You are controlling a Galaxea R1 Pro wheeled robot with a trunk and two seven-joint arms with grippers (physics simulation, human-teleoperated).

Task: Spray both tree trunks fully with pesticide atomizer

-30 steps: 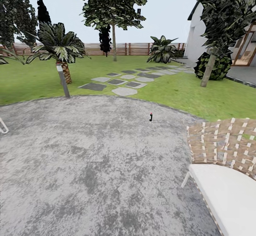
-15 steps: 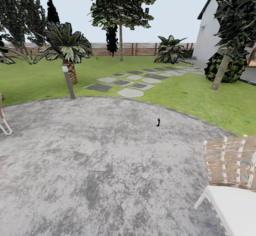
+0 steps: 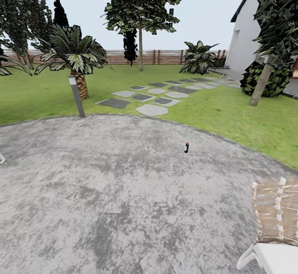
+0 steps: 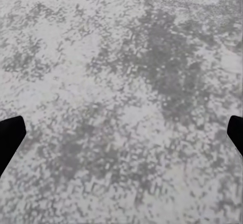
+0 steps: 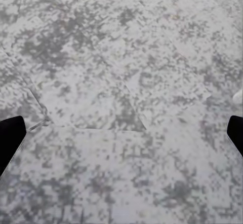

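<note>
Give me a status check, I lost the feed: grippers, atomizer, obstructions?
Left gripper and right gripper open, empty, over grey paving. Pesticide atomizer upright on paving ahead, untouched. Woven chair at right, off the line.

paving: fills the near ground, curving to meet the lawn at its far edge
pesticide atomizer: upright on the paving, right of centre, near the far-right edge
bollard post: at the paving's far-left edge, just in front of the palm
palm: on the lawn, far left, behind the post
lawn: beyond the paving, running back to the fence
stepping stones: on the lawn, leading from the paving's far edge toward the far right
tree: far centre, in front of the fence
leaning tree trunk: on the lawn at right, before a bush
fence: along the far side
chair: near right corner, on the paving
</note>
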